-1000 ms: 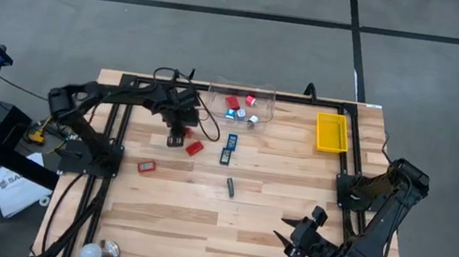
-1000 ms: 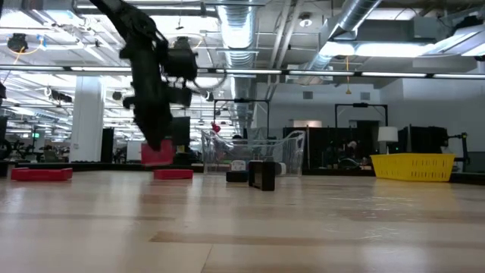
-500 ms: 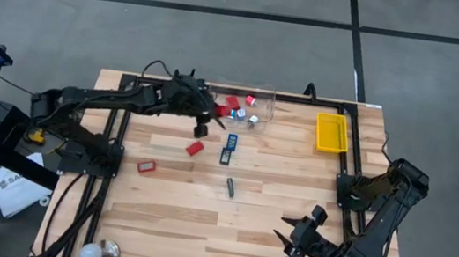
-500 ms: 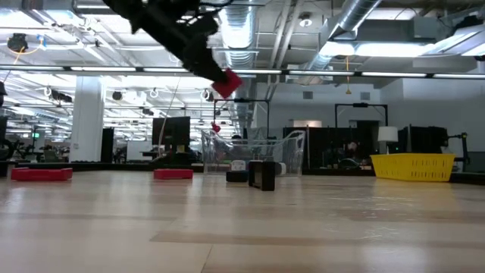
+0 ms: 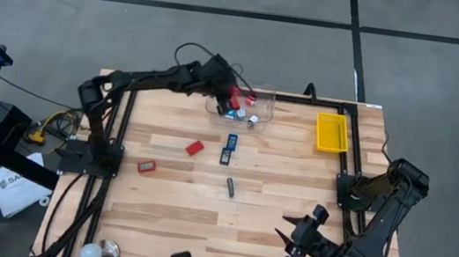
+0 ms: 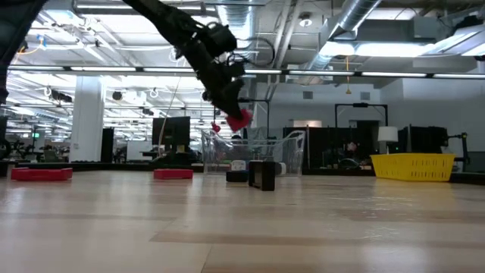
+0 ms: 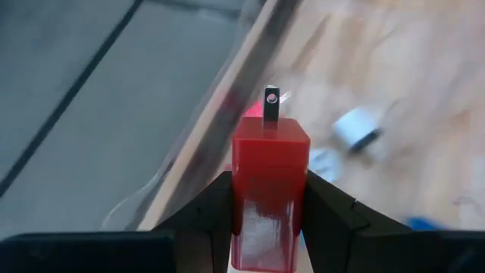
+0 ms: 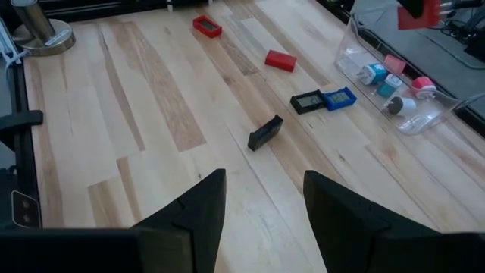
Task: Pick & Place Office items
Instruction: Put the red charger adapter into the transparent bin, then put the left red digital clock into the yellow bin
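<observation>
My left gripper (image 5: 232, 96) is shut on a red blocky piece (image 7: 270, 182) and holds it in the air over the clear plastic tub (image 5: 262, 97) at the table's far edge. The piece also shows in the low view (image 6: 239, 120). The tub holds several small red, blue and white pieces (image 5: 251, 120). On the table lie a red block (image 5: 195, 148), a flat red piece (image 5: 146, 166), two blue-black rectangles (image 5: 229, 147) and a short dark stick (image 5: 230, 186). My right gripper (image 5: 292, 243) is open and empty near the table's near right corner. My left gripper pinches the red piece by its two opposite sides (image 7: 241, 199) between its two fingers (image 7: 212, 208). The piece sticks out past the fingertips, its end with the small metal prong (image 7: 271, 102) pointing away from the gripper. The fingers slant downward (image 6: 227, 95). The piece hangs clear above the tub.
A yellow tray (image 5: 331, 131) stands at the far right of the table. A white bulb-like object (image 5: 91, 255) sits at the near left corner. Black frame rails run along the left, far and right sides of the table. Bare wood lies in the middle and near part.
My left gripper has lifted the red piece from low over the table, left of the tub, and carried it up and toward the far right edge, over the tub. It has then come down a little. The gripper stays shut on the piece.
</observation>
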Controlling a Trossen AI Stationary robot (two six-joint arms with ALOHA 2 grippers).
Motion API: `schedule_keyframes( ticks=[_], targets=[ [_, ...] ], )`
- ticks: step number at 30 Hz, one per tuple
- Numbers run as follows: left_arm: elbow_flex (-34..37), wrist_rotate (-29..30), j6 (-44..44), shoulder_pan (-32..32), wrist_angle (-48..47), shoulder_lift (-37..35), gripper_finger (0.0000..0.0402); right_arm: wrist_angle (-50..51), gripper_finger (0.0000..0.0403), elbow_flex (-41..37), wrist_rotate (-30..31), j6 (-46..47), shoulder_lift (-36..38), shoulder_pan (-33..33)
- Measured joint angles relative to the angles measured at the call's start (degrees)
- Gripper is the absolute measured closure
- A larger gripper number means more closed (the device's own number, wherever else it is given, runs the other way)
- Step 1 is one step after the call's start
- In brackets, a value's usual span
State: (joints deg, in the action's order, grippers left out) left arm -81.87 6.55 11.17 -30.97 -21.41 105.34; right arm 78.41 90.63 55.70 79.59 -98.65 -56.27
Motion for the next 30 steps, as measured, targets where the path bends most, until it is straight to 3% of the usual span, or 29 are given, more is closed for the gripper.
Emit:
schedule_keyframes(
  ticks=[4,8,18,20,26,30],
  targets=[
    [-1.4,5.3,-1.0,-1.4,-5.4,2.4,0.0291,-0.1,0.0232,0.0,0.0,0.4,0.0,-0.1],
    [-1.5,1.0,-2.7,-3.0,-6.5,3.1,0.0291,-0.2,0.0232,0.0,0.0,0.4,0.0,-0.1],
    [-1.5,-0.6,-4.8,-3.5,-6.6,3.2,0.029,-1.0,0.0232,0.0,0.1,1.0,0.0,-0.1],
    [-1.5,-0.9,-5.2,-3.4,-6.6,3.0,0.0264,-0.8,0.0232,0.0,0.1,1.0,0.0,-0.1],
    [-1.6,-3.0,-2.7,-2.6,-7.8,-1.6,0.0125,-0.8,0.0232,0.0,0.1,1.0,0.0,-0.8],
    [-1.6,-7.4,-2.8,-1.0,-9.3,-6.3,0.0087,-0.7,0.0232,0.0,0.6,1.5,0.0,-1.2]
  ],
)
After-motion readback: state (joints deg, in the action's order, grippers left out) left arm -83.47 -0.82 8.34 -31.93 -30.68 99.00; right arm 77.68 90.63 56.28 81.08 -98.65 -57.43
